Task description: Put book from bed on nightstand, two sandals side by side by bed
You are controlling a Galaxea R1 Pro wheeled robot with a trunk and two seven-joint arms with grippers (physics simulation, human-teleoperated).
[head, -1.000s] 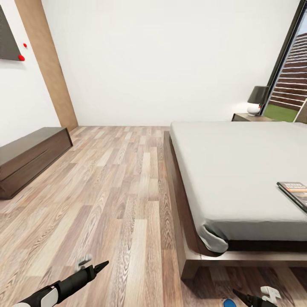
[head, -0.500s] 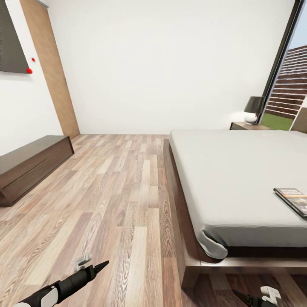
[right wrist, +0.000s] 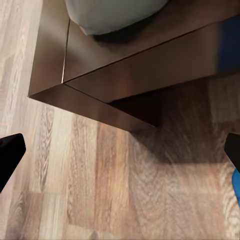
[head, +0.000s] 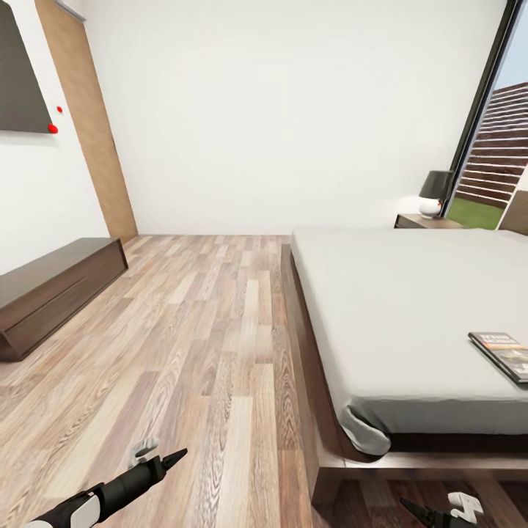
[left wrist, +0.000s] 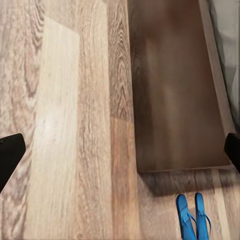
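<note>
The book (head: 504, 355) lies flat on the pale mattress of the bed (head: 411, 308), near the right edge of the head view. A nightstand (head: 427, 221) stands at the bed's far side by the window. Two blue sandals (left wrist: 194, 217) lie side by side on the floor just off the bed frame's corner (left wrist: 175, 100). A blue sliver of sandal (right wrist: 236, 189) shows in the right wrist view. My left gripper (head: 176, 456) hangs low over the floor, open and holding nothing, its fingers (left wrist: 10, 156) wide apart. My right gripper (head: 405, 504) hovers near the bed's corner (right wrist: 95, 75), also open, with its fingers (right wrist: 10, 155) spread.
A long dark brown dresser (head: 51, 290) runs along the left wall under a dark panel (head: 18, 81). A black-shaded lamp (head: 435, 193) sits on the nightstand. A tall dark-framed window (head: 488, 125) is at the right. Wood-plank floor (head: 191, 345) stretches between dresser and bed.
The whole view has shifted, so the camera moved: the room sits lower in the picture and the blue sandal at the bottom edge has left it. Both arms hold the same pose.
</note>
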